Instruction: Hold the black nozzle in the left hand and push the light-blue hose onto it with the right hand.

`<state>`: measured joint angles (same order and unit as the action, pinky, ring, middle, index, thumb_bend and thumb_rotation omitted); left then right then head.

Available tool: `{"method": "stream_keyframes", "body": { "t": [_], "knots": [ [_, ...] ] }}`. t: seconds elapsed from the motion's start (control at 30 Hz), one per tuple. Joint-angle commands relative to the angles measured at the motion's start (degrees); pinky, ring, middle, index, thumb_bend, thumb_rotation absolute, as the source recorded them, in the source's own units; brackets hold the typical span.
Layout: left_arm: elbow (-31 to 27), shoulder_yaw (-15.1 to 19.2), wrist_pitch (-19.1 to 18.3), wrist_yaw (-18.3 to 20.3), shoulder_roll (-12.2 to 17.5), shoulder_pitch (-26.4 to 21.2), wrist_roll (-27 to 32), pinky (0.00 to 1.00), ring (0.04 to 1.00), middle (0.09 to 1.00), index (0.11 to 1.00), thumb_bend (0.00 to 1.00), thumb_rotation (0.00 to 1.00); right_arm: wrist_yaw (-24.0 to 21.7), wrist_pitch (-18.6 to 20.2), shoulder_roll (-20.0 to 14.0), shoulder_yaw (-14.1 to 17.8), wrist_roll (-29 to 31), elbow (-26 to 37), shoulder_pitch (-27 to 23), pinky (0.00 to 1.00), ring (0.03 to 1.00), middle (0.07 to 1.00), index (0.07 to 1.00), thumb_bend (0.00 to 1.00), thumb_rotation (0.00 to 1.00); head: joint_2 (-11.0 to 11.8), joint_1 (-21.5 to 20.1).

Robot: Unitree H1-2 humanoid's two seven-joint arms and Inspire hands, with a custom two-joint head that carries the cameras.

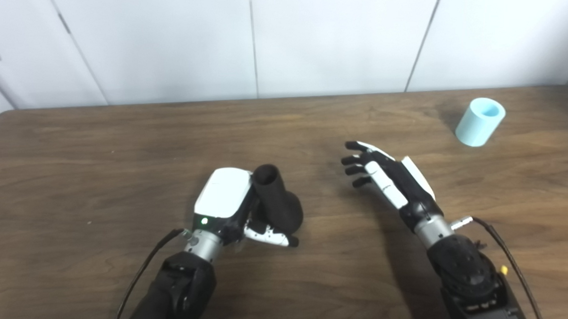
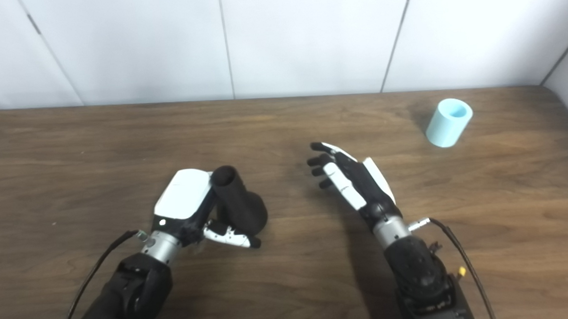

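Black nozzle (image 1: 276, 200) is clasped upright on the table (image 1: 99, 152) by left hand (image 1: 228, 199), bore exposed to receive. Right hand (image 1: 388, 177) is empty, fingers (image 1: 355, 159) spread. Light-blue hose (image 1: 480, 121) is seen far right, well apart.

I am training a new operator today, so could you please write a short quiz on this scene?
1. True or false: the right hand is holding the light-blue hose.
2. Which hand is wrapped around the black nozzle? A) left hand B) right hand C) neither
3. Fill in: the hose piece stands near the table's far ____ corner.

Key
1. False: the right hand is open and apart from the hose.
2. A: the left hand grips it, narrow end up.
3. right
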<state>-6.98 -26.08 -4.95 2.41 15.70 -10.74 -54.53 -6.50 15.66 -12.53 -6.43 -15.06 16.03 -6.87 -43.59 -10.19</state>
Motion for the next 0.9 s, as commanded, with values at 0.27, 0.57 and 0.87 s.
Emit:
{"method": "stream_keyframes", "body": {
  "t": [0.27, 0.57, 0.87],
  "knots": [
    [-1.79, 1.74, 2.21, 2.9, 1.33, 1.66, 1.13, 0.63, 0.566, 0.47, 0.493, 0.52, 0.0, 0.03, -0.13, -7.43, 6.46, -2.4, 1.81, -7.19, 0.62, 0.727, 0.759, 0.768, 0.6, 0.18, 1.08, -5.95],
    [-2.14, 3.59, 3.31, 3.56, 1.28, 2.09, 1.83, 0.62, 0.557, 0.458, 0.5, 0.52, 0.0, 0.58, -3.47, -14.91, 9.39, -4.15, -3.72, -12.82, 0.67, 0.77, 0.779, 0.765, 0.66, 0.17, 1.04, -10.94],
    [-0.5, 4.37, 4.67, 2.99, 1.33, 1.97, 2.46, 0.6, 0.558, 0.461, 0.496, 0.52, 0.0, -3.35, -0.96, -23.51, 6.58, -13.6, -5.05, -18.03, 0.68, 0.812, 0.819, 0.754, 0.75, 0.05, 3.08, -12.87]
  ]
}}
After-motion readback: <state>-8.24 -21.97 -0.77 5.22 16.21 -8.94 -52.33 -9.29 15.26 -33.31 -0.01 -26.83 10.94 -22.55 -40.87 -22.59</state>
